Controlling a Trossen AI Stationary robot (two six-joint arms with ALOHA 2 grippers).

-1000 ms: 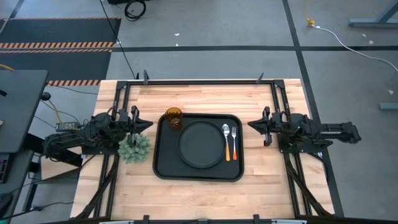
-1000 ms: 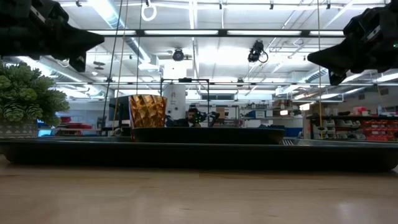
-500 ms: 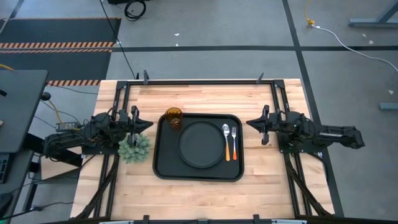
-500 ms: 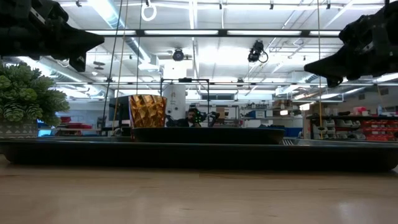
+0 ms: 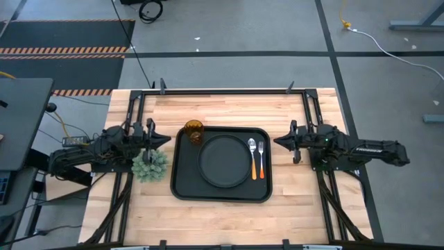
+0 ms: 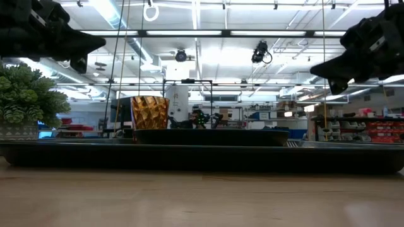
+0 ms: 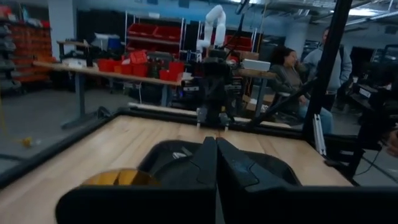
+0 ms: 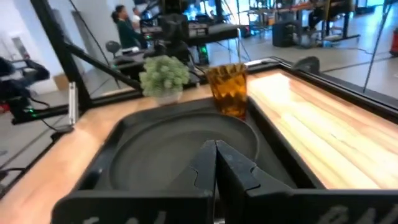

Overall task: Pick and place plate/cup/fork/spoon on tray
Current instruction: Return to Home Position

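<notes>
The black tray (image 5: 186,186) lies in the middle of the table. The round black plate (image 5: 223,160) lies on it, with the orange-handled spoon (image 5: 252,151) and the orange-handled fork (image 5: 261,159) on the tray to its right. The amber cup (image 5: 193,131) stands at the tray's far left corner and also shows in the right wrist view (image 8: 227,89). My left gripper (image 5: 166,138) is shut, above the table left of the tray. My right gripper (image 5: 277,139) is shut, above the table right of the tray.
A green leafy clump (image 5: 150,164) in a small pot stands at the tray's left side, just near my left gripper. Bare wood lies near and far of the tray. People sit and stand in the room beyond the table's edges.
My right gripper has moved a little toward the tray, still shut and holding nothing. My left arm and the things on the tray have kept still.
</notes>
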